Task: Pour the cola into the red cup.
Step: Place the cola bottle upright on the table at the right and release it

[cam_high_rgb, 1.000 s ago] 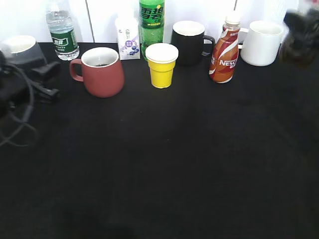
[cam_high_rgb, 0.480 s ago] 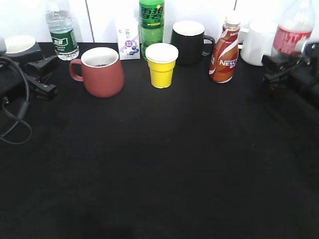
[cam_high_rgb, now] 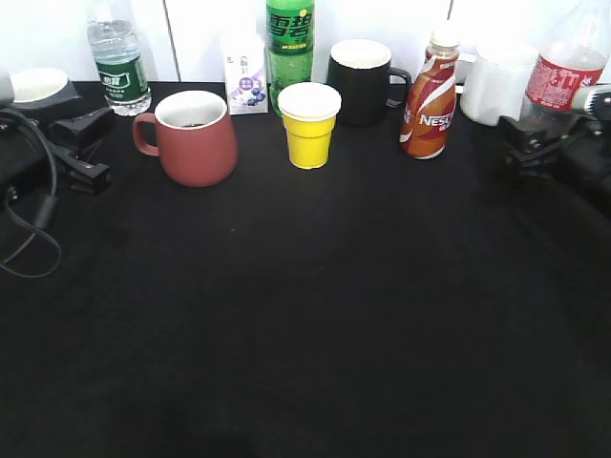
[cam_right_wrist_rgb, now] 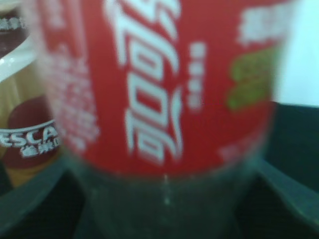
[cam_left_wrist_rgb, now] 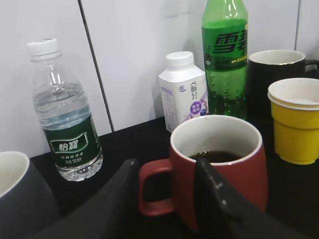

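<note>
The red cup (cam_high_rgb: 196,138) stands at the back left of the black table with dark liquid in it. It also shows in the left wrist view (cam_left_wrist_rgb: 219,169), just beyond my open, empty left gripper (cam_left_wrist_rgb: 167,186), which sits to its left (cam_high_rgb: 88,151) without touching it. The cola bottle (cam_high_rgb: 563,72), with its red label, stands upright at the far right edge. Its cap is out of view. My right gripper (cam_high_rgb: 535,143) is open around its lower part. In the right wrist view the label (cam_right_wrist_rgb: 149,84) fills the frame, with the gripper (cam_right_wrist_rgb: 164,209) around the bottle.
Along the back stand a water bottle (cam_high_rgb: 119,62), a milk carton (cam_high_rgb: 245,76), a green soda bottle (cam_high_rgb: 290,43), a yellow paper cup (cam_high_rgb: 308,124), a black mug (cam_high_rgb: 361,81), a Nescafe bottle (cam_high_rgb: 430,95) and a white mug (cam_high_rgb: 496,86). A grey mug (cam_high_rgb: 38,91) stands far left.
My right arm was a blur at the upper right. It has come down with the cola bottle upright, and shifted slightly left. The left gripper has barely moved.
</note>
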